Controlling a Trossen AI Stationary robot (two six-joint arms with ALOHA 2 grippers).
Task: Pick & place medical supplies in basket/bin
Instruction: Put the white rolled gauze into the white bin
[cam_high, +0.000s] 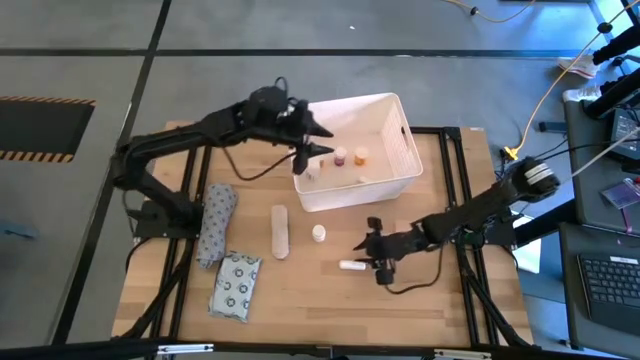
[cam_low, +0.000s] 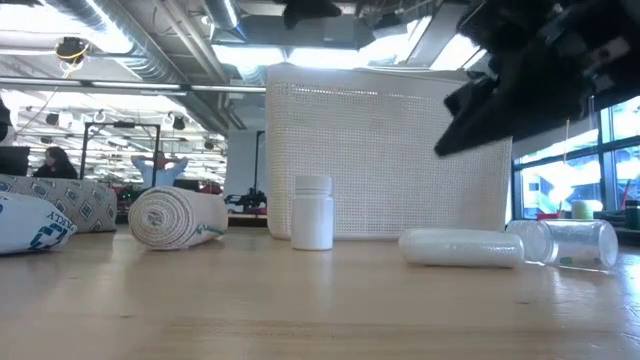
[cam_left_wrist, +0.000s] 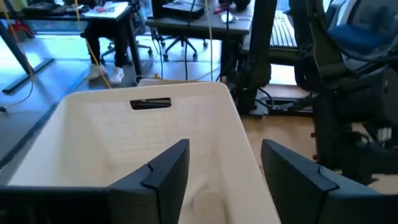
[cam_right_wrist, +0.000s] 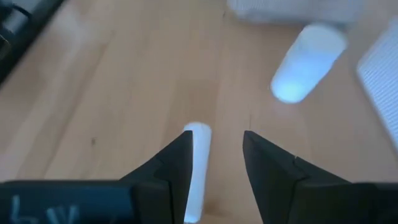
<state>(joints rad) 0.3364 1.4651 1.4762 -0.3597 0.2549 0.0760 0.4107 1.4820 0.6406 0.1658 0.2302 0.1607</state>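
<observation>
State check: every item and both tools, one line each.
White rectangular plastic tub: upright, small bottles inside.
Left tool: open, empty, over the tub.
Right tool: open, over the small white tube lying on the table.
White capped bottle: upright on the table.
White bandage roll: lying flat.

Left hand (cam_high: 318, 140) and right hand (cam_high: 372, 262) both open-fingered.

Open table near the tub, cluttered at left

Bare wood lies right of the small tube (cam_high: 352, 266) and the clear container beside it; the white tub (cam_high: 400, 175), upright bottle (cam_high: 318, 234), white roll (cam_high: 280, 231) and patterned packets (cam_high: 236, 286) block elsewhere.
</observation>
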